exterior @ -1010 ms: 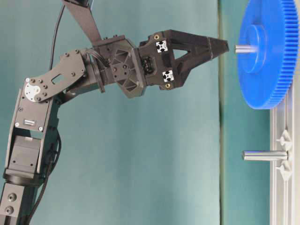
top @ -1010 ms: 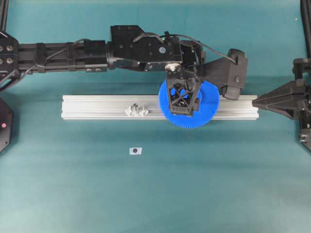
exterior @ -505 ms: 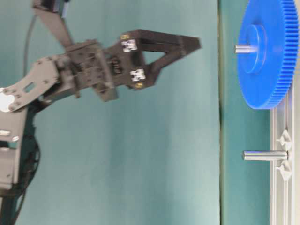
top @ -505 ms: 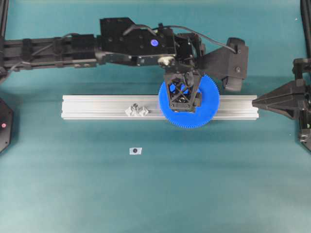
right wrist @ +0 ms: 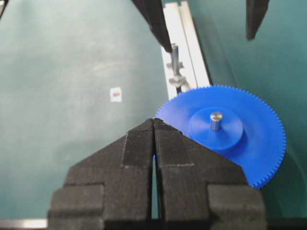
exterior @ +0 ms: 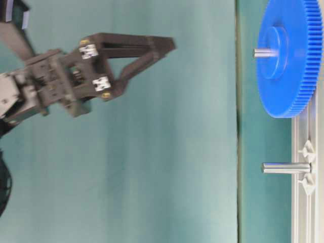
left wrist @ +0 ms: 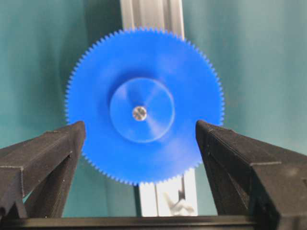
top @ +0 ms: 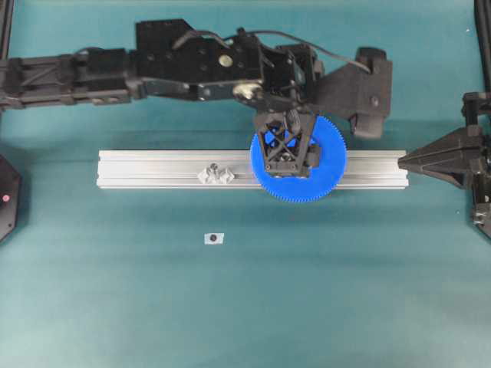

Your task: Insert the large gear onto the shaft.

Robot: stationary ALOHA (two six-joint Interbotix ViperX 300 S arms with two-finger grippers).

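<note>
- Your left gripper [exterior: 169,44] has pulled well back from the large gear [top: 299,165] since a second ago; its fingers [left wrist: 53,153] stand wide and hold nothing.
- The gear has not moved: it sits on the aluminium rail [top: 153,170], a metal pin [left wrist: 139,113] poking through its hub.
- Left of it on the rail, a second pin [exterior: 286,167] stands bare, open tabletop [top: 230,307] all round.
- Right gripper [right wrist: 154,125]: fingers pressed together, empty, high over the rail's right end, clear of the gear.

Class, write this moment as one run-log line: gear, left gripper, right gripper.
gear: seated on a metal pin on the rail | left gripper: open, above gear, holding nothing | right gripper: shut, high over the rail's right end
</note>
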